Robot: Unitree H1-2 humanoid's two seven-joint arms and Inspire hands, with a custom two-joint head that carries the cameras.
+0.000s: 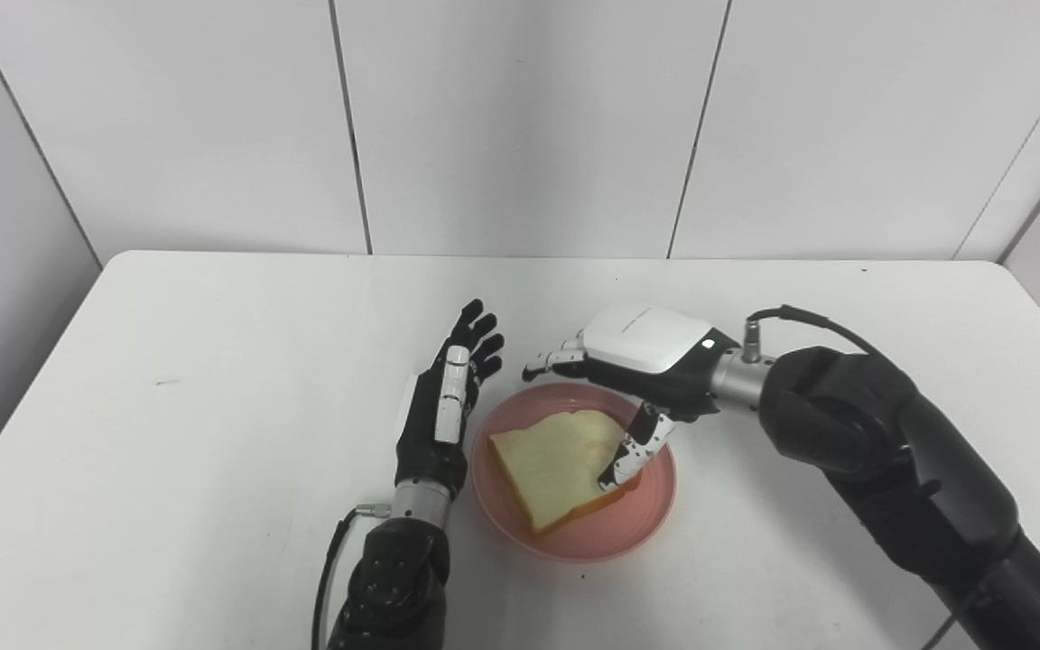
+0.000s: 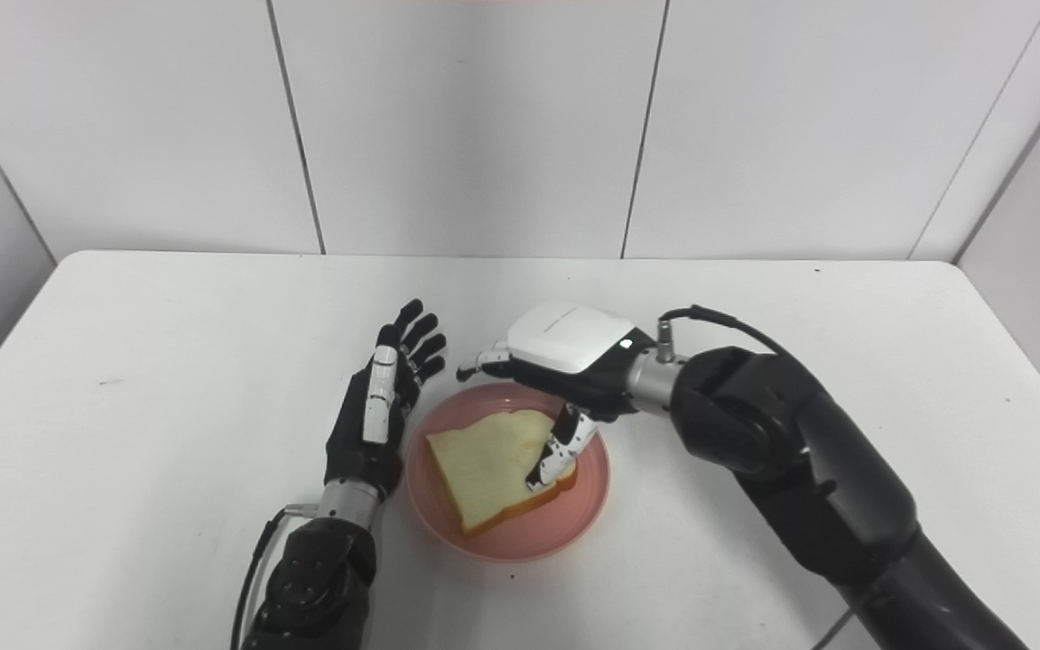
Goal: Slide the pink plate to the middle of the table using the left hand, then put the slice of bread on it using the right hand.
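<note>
The pink plate (image 1: 615,533) sits on the white table near its middle, toward the front. A slice of bread (image 1: 549,462) lies flat in it, crust at the near side. My right hand (image 1: 642,354) hovers over the plate's far rim, fingers stretched leftward and apart. Its thumb (image 1: 633,456) points down and touches the bread's right edge. Nothing else of that hand is on the bread, so it is open. My left hand (image 1: 448,406) stands open just left of the plate, fingers straight and pointing away, palm side next to the rim.
The white table (image 1: 213,361) ends at grey wall panels behind. My right forearm (image 1: 881,460) reaches in over the table's front right part.
</note>
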